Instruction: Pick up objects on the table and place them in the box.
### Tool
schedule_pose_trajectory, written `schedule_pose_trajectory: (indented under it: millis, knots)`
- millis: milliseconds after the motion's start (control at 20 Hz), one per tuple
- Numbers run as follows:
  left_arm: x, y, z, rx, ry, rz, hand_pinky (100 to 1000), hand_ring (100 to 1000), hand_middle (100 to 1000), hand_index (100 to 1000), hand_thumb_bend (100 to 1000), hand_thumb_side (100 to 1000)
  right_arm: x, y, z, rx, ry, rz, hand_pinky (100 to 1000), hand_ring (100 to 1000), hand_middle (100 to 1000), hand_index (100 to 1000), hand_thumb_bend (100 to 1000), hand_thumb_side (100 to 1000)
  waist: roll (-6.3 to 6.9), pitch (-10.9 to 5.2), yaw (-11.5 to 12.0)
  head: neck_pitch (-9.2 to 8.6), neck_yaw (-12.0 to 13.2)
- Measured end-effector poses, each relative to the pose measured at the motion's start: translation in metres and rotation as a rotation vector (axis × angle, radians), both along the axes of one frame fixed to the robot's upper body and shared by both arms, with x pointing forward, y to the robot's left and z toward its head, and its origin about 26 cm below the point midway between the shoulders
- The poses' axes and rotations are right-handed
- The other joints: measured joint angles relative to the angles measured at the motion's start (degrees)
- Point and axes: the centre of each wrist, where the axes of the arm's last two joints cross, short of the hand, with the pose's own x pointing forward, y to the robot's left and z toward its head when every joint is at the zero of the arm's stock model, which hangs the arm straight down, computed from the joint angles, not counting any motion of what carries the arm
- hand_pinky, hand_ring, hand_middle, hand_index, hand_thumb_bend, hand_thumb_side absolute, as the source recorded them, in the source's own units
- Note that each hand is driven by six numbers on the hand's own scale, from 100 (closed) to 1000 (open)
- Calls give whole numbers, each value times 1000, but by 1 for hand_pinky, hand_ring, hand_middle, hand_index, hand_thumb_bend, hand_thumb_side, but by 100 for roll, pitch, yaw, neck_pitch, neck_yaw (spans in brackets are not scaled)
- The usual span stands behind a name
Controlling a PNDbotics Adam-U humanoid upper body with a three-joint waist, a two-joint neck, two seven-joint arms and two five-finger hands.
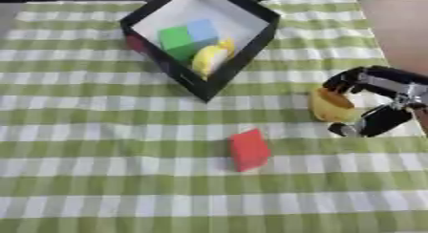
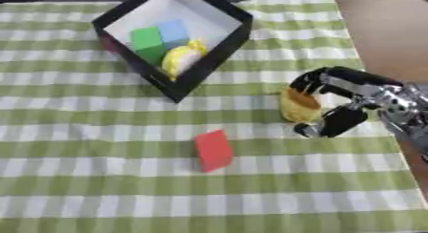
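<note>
Left eye view: right hand (image 1: 378, 103) at the right side of the green checked cloth (image 1: 100, 179), fingers (image 1: 344, 80) curled over the top of a yellow thing (image 1: 330, 107) and thumb below it, half closed round it but hard to tell if really gripping; red block (image 1: 249, 149) alone near the middle of the cloth. Right eye view: black box (image 2: 205, 60) with white inside at the top, holding a green block (image 2: 148, 42), a blue block (image 2: 174, 32) and a yellow banana shape (image 2: 180, 58).
</note>
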Motion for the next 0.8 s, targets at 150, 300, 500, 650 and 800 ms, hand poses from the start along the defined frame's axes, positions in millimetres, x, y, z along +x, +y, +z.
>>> schedule_pose_trajectory:
  millis: [150, 300, 500, 650, 800]
  knots:
    - [0, 0, 0, -2, 0, -3, 870, 793, 785, 859, 238, 784, 4, -2, -2, -13, -18, -15, 847, 831, 778, 856, 402, 152, 0, 14, 25, -19, -28]
    - [0, -2, -1, -8, 0, -7, 872, 794, 785, 858, 235, 787, 7, -5, -4, -22, -38, -35, 843, 824, 770, 850, 380, 133, 0, 23, 44, -49, -42]
    - [0, -2, -1, -8, 0, -10, 875, 794, 785, 857, 233, 793, 10, -6, -7, -32, -59, -54, 835, 808, 752, 833, 298, 100, 0, 44, 53, -79, -65]
    - [0, -3, -2, -11, 2, -12, 878, 790, 785, 858, 231, 796, 11, -6, -9, -27, -72, -67, 828, 796, 726, 811, 230, 100, 0, 69, 60, -100, -77]
    - [0, -4, -2, -15, 3, -14, 879, 785, 785, 858, 229, 801, 12, -7, -9, -22, -94, -77, 805, 760, 638, 745, 100, 100, 0, 91, 68, -101, -83]
